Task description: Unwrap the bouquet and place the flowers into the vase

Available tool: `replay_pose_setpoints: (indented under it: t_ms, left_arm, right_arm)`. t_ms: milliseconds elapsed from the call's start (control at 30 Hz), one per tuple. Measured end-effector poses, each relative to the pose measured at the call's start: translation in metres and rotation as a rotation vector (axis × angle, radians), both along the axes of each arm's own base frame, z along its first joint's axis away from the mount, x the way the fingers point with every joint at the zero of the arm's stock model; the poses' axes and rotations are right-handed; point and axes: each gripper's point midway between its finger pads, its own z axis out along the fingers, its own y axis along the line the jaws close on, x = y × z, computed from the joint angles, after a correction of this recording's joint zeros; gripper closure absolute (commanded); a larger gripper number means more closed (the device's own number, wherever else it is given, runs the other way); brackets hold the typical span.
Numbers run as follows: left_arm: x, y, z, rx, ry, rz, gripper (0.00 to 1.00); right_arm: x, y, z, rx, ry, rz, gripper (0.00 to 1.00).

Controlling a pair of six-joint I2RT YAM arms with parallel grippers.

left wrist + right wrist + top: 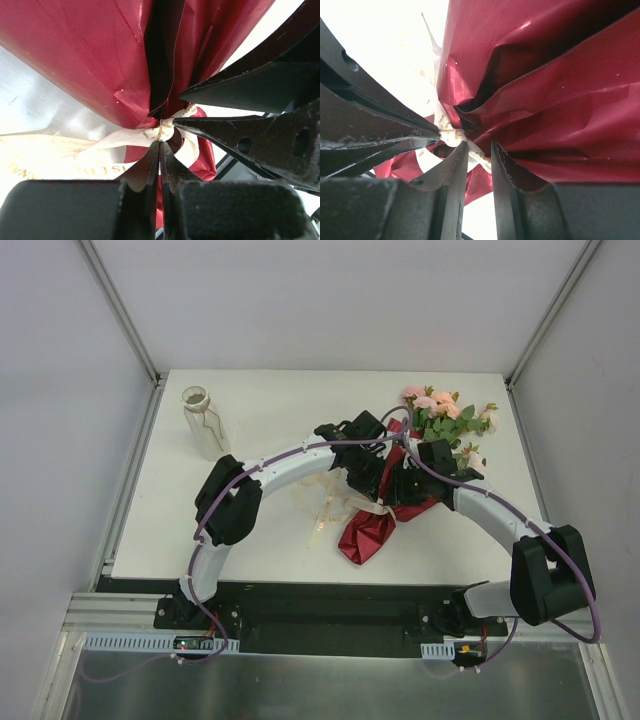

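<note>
On the right half of the white table [270, 410] lies the dark-red-wrapped bouquet of pink and cream roses [372, 532]. Left wrist: left hand [160, 145] closed, tips at its cream ribbon knot [162, 131]. Right wrist: right hand [479, 150] parted, straddling that ribbon

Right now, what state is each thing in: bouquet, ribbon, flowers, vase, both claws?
bouquet: lying on the table, still wrapped.
ribbon: knotted around the bouquet.
flowers: all in the bouquet.
vase: upright, flowerless.
left claw: shut, tips at the knot.
right claw: partly open around a ribbon strand.
</note>
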Motion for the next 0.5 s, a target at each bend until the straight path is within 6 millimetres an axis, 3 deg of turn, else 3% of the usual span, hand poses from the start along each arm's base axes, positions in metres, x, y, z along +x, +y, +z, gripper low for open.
replay_pose_setpoints:
  t_ms: [167,367,500]
  left_arm:
    - [0.000,0.000,0.000,0.000,0.007,0.006,1.00]
    - [-0.003,-0.003,0.003,-0.019,0.015,-0.008,1.00]
    - [-0.004,-0.004,0.003,-0.025,0.020,-0.012,1.00]
  right_arm:
    - [-0.002,0.000,-0.001,-0.008,-0.001,-0.001,0.72]
    - [-0.020,0.000,-0.009,-0.028,0.004,0.025,0.73]
    - [-0.022,0.001,-0.011,-0.029,0.007,0.030,0.80]
